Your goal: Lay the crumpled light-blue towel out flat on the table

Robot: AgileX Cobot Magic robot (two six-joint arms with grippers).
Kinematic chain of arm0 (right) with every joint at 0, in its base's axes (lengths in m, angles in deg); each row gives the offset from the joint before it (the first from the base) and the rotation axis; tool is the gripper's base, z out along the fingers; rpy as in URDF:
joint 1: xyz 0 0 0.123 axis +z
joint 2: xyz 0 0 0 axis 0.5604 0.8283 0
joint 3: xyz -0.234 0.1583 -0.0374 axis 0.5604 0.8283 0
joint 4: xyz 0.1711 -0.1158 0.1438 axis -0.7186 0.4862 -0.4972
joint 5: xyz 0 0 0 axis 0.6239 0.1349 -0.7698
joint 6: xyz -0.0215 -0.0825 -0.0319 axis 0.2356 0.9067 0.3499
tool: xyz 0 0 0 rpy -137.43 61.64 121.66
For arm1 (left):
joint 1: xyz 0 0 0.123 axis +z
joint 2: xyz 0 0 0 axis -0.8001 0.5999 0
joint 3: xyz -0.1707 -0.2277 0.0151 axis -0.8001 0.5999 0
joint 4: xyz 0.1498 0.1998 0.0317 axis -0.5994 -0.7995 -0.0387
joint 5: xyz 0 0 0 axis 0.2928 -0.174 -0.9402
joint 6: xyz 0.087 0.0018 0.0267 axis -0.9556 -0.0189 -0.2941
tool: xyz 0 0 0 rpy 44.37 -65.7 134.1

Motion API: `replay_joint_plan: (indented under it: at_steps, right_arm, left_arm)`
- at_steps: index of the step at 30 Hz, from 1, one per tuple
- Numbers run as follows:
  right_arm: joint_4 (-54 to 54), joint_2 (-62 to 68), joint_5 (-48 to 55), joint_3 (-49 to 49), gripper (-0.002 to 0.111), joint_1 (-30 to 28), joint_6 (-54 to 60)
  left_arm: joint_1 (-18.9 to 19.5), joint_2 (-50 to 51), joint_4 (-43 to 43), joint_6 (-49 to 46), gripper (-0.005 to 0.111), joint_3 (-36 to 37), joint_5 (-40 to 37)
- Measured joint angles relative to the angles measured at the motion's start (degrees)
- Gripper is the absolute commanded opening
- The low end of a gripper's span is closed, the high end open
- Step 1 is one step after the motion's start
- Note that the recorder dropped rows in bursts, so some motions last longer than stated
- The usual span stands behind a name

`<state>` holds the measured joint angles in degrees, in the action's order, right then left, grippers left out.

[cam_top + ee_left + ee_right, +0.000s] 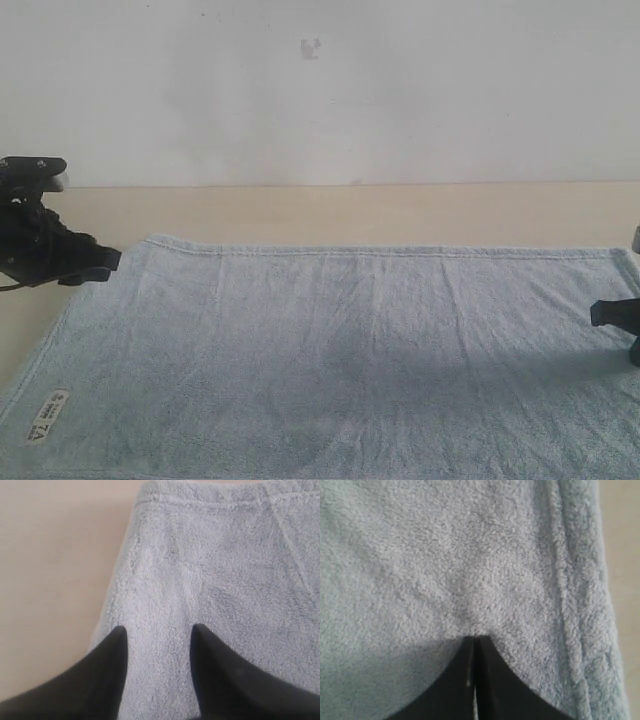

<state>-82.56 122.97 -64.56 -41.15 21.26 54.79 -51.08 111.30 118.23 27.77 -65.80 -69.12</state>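
Note:
The pale-blue towel [360,350] lies spread out, nearly flat, on the beige table [350,210], its white label [47,415] near the front left corner. My left gripper [105,262] hovers at the towel's far left corner. In the left wrist view that gripper [157,630] is open, with the towel [210,580] showing between its dark fingers [107,670] and nothing held. At the towel's right edge my right gripper [598,312] is partly cut off by the picture's border. The right wrist view shows that gripper [476,639] with its jaws pressed together, shut, just over the towel [445,565] near its hemmed edge [570,605].
Bare tabletop [50,570] lies beside the towel's left edge and behind it up to a plain white wall [320,90]. A strip of table [622,555] shows past the towel's right hem.

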Motion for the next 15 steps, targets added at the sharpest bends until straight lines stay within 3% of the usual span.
replay_joint_plan:
  at_steps: [7,15]
  right_arm:
    - [6.68,0.47,0.48,-0.21,0.000,-1.27,-4.08]
    - [16.05,0.93,-0.26,-0.70,0.000,-11.01,-17.32]
  left_arm:
    - [0.00,-3.43,0.12,0.00,0.040,0.00,-1.31]
    - [0.00,-4.76,1.65,0.00,0.040,0.00,-1.81]
